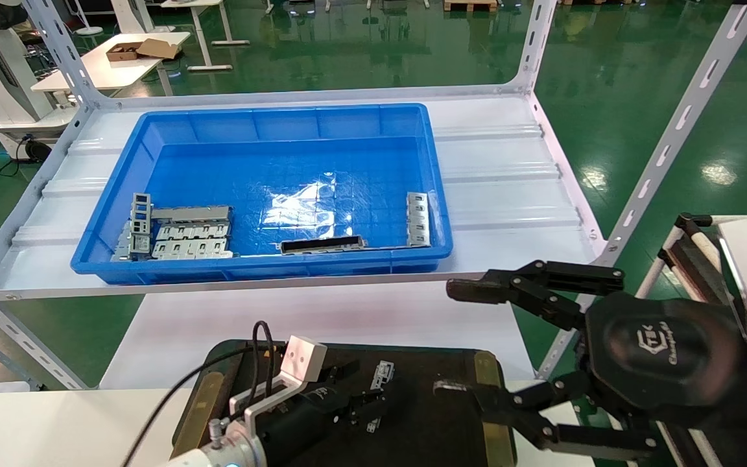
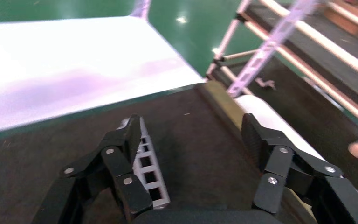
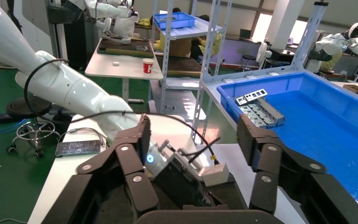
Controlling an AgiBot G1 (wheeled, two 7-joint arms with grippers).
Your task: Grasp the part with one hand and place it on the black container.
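Silver part (image 2: 148, 164) on black container (image 1: 425, 415); left gripper (image 2: 191, 140) spread, low over it.

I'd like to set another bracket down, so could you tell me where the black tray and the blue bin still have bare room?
The black container is bare between the part and its brass right edge. The left gripper crowds its left half. The blue bin is bare across its back and centre, with brackets at its front corners.
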